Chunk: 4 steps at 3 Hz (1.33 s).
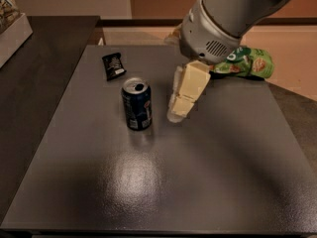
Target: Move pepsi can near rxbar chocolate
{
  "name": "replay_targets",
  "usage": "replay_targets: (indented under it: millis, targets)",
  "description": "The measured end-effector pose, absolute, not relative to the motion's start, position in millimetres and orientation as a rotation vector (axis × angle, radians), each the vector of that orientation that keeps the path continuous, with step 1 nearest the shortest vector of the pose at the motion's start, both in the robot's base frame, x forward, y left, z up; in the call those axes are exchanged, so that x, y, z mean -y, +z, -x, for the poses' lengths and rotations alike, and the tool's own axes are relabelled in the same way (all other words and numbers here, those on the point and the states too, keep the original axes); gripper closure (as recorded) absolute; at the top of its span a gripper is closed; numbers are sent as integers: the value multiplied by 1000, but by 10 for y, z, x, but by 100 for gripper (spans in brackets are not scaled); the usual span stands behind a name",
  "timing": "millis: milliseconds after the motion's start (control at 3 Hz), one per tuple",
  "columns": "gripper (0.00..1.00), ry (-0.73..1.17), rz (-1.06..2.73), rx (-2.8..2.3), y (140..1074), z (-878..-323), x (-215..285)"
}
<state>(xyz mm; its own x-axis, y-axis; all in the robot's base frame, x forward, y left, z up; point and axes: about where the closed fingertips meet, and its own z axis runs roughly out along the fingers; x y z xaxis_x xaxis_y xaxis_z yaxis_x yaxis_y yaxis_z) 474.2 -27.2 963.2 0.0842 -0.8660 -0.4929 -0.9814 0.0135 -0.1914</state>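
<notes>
The pepsi can [137, 104] stands upright on the grey table [163, 182], a dark blue can with an open silver top. The rxbar chocolate [113, 65], a small flat black bar with white lettering, lies behind and left of the can, a short gap away. My gripper [179, 109] hangs from the grey arm [233, 19] with cream fingers pointing down, just right of the can, not touching it and holding nothing.
A green snack bag [247, 62] lies at the back right of the table, partly behind the arm. A dark counter [34, 68] runs along the left, with a white box [10, 29] at its far end. The table's front edge is near the bottom of view.
</notes>
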Motion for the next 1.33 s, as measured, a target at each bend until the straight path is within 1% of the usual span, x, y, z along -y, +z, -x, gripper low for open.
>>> replay_targets:
  millis: [667,1333]
  targets:
    - [0,353,1972,-1773,9336,-4718,-103]
    - [0,464,1990,-1787,9110,-4808,-279]
